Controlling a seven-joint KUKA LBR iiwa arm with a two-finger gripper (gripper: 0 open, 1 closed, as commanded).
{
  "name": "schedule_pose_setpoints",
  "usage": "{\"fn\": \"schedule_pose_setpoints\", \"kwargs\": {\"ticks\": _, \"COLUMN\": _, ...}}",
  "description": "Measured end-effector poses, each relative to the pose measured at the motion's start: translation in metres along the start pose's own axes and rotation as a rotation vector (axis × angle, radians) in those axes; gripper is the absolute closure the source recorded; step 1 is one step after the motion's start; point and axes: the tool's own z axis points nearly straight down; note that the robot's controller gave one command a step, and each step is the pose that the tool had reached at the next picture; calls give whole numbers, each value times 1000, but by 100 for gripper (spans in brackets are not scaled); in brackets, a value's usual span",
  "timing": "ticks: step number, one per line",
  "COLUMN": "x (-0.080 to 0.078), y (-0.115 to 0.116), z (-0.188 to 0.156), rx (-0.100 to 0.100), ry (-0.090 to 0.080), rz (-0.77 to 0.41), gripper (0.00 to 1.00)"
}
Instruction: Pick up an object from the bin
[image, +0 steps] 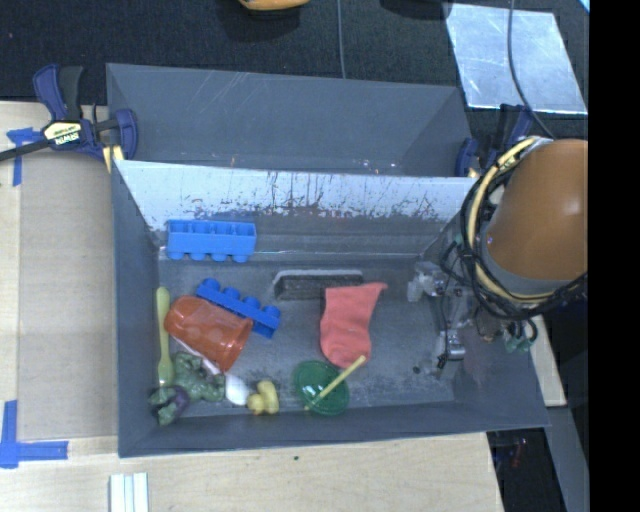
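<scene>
My gripper (451, 352) hangs low at the right end of the bin, just above the floor, with nothing seen in it. The nearest loose thing is a pink-red soft cloth piece (348, 320), lying apart to its left in the bin's middle. Below the cloth, near the front wall, a green round disc (318, 388) lies with a thin yellow stick (345, 374) across it. A dark grey flat piece (317, 285) lies behind the cloth.
Along the left side lie a light blue toothed block (211, 240), a dark blue brick (238, 305), an orange-red cup (207, 331) on its side, a yellow-green spoon (163, 330), a green toy figure (180, 392) and a small yellow toy (263, 398). Bare floor surrounds the gripper.
</scene>
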Motion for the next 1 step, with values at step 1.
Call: {"fn": "schedule_pose_setpoints", "kwargs": {"ticks": 1, "x": -14, "y": 19, "z": -46, "rx": 0, "ry": 5, "rz": -120, "gripper": 0}}
